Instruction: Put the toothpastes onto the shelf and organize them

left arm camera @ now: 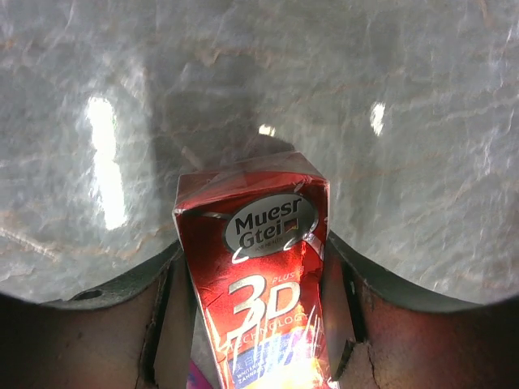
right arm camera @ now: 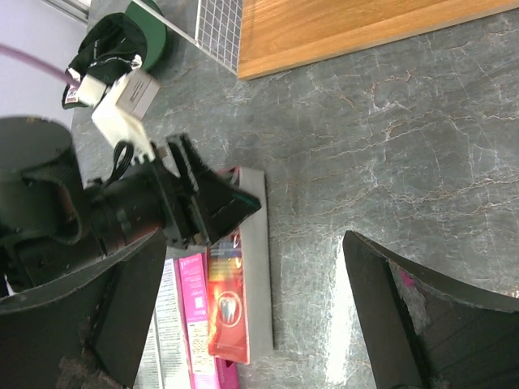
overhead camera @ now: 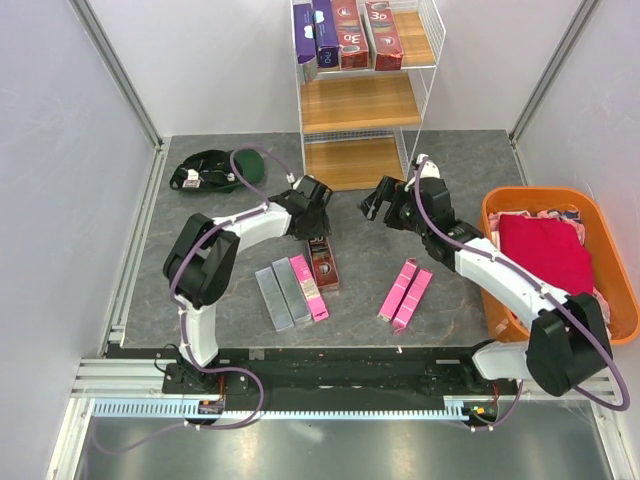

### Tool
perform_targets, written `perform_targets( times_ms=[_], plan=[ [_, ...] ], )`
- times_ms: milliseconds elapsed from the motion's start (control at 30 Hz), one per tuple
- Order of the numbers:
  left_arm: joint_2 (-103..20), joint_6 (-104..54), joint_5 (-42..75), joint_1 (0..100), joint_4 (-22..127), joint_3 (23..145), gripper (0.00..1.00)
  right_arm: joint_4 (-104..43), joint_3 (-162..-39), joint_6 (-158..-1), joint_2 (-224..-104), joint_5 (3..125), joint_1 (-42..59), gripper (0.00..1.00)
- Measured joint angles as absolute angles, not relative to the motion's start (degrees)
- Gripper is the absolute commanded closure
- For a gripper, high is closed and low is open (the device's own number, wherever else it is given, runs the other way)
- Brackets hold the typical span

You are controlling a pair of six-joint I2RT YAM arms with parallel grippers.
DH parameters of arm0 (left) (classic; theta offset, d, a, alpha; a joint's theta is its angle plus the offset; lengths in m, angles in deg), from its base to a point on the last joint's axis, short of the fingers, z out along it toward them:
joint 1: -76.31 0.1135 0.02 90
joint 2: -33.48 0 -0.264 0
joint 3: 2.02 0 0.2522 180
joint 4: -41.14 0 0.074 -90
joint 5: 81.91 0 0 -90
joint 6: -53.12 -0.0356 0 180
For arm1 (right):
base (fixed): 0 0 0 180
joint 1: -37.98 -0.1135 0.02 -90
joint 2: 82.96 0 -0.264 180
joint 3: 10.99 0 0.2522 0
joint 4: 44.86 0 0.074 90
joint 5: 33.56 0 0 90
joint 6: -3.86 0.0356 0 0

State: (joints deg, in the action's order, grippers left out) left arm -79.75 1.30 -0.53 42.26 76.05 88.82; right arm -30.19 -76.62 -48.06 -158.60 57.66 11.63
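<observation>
the dark red carton point(left arm camera: 259, 292) reads "muesr gtei" and "3d plus"; red shelf cartons point(overhead camera: 384, 35) show "3d".

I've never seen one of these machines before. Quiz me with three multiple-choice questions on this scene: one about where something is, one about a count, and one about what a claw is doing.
1. Which board of the shelf holds toothpaste cartons? A) bottom B) middle C) top
2. How many pink cartons lie on the table? A) one B) three C) five
3. What state is the right claw in? A) open, holding nothing B) shut on a purple carton C) gripping the green cap

Answers: 1 C, cartons sit only on the top board. 2 B, one lies beside the silver-grey pair and two lie near the right arm. 3 A, its wrist view shows it spread wide and holding nothing.
</observation>
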Motion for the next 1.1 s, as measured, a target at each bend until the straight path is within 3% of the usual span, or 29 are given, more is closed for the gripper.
perform_targets(
  times_ms=[300, 667, 1100],
  plan=[
    [-67.1, 4.5, 8.5, 47.6, 63.2, 70.3, 0.53, -28.8, -76.6, -48.1, -155.5, 56.7, 11.0, 0.02],
    [-58.7, 24.1, 27.6, 61.8, 27.5, 44.6, 0.55, -29.3, -75.7, -48.2, -153.3, 53.5, 2.8, 0.02],
    [-65.2, 41.1, 38.2, 63.9, -0.3, 39.0, 0.59, -32.6, -69.7, -48.1, -153.0, 47.3, -15.1, 0.05]
  ],
)
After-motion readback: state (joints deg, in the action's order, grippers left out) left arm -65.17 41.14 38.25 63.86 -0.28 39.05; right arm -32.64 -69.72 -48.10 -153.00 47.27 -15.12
